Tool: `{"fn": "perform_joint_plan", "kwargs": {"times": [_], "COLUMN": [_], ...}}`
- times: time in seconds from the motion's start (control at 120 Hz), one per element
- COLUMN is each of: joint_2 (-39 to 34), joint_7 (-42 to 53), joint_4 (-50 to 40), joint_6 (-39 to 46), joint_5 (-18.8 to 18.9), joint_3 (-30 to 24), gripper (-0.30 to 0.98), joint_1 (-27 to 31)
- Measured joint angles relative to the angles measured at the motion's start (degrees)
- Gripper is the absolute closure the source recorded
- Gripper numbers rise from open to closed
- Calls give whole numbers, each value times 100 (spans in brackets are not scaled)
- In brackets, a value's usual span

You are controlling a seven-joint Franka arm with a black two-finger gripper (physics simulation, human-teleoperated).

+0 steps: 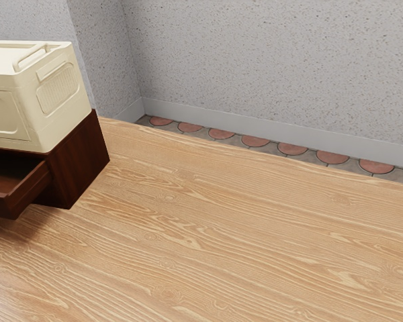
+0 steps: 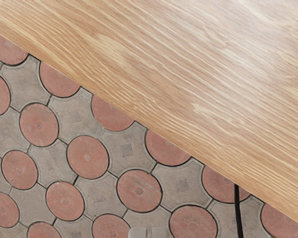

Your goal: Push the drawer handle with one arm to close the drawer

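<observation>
Jaws apart or together, I can't tell from the gripper (image 2: 148, 233). The drawer (image 1: 32, 186) juts open at the exterior view's left; I should line up with its handle, then push slowly, straight inward.

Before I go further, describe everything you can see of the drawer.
The drawer is dark reddish-brown with a wood-like grain. It stands open, pulled out of its matching cabinet toward the exterior view's lower left. One side wall, its top rim, part of the inner floor and a stretch of the front are visible; the picture's left edge cuts off the rest, so I can't tell its full width. The cabinet holds its inner end. A shadow falls on the table beside it.
</observation>
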Motion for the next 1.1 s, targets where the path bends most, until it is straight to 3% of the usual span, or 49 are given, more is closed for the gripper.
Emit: {"fn": "perform_joint_plan", "kwargs": {"times": [0.25, 0.458, 0.85, 1.1], "joint_2": [2, 29, 419, 509], "joint_7": [346, 544, 754, 827], "joint_4": [-204, -307, -195, -188], "joint_6": [935, 1646, 2268, 2842], "joint_5": [118, -5, 13, 0], "joint_3": [241, 627, 892, 1359], "gripper": [79, 79, 79, 79], "joint_1": [-230, -450, -496, -1036]}}
